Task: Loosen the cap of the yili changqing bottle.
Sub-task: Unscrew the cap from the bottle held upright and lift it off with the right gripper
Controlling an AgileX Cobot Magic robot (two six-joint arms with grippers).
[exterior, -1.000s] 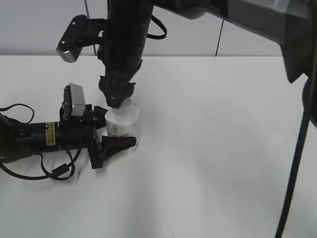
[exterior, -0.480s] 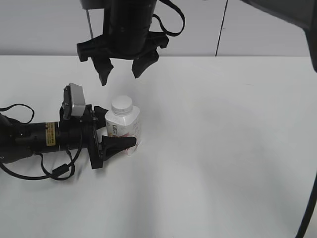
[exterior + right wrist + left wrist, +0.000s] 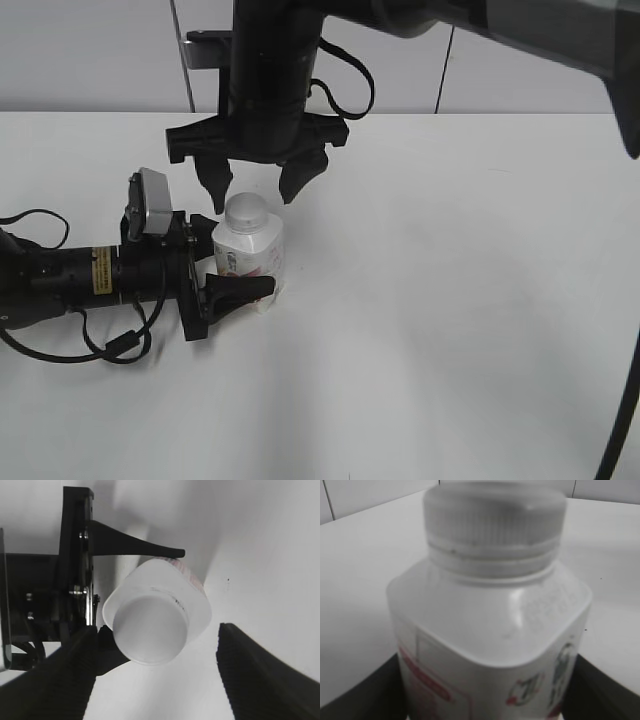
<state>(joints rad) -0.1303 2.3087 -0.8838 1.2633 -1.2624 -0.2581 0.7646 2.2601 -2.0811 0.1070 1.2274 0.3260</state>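
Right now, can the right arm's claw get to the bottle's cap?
Probably yes. The right gripper hangs open just above the cap, fingers spread wider than it, nothing between. The left gripper holds the yili changqing bottle lower down, clear of the cap.

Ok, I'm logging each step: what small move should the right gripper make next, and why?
Probably lower and close on the cap: the right gripper hangs open just above it, fingers either side, while the left gripper clamps the yili changqing bottle.

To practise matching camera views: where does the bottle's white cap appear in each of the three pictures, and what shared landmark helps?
Exterior view: the cap is left of centre, beneath the open right gripper.
Left wrist view: top centre, filling the upper frame.
Right wrist view: centre, seen from above.
Shared landmark: the yili changqing bottle beneath it, held by the left gripper.
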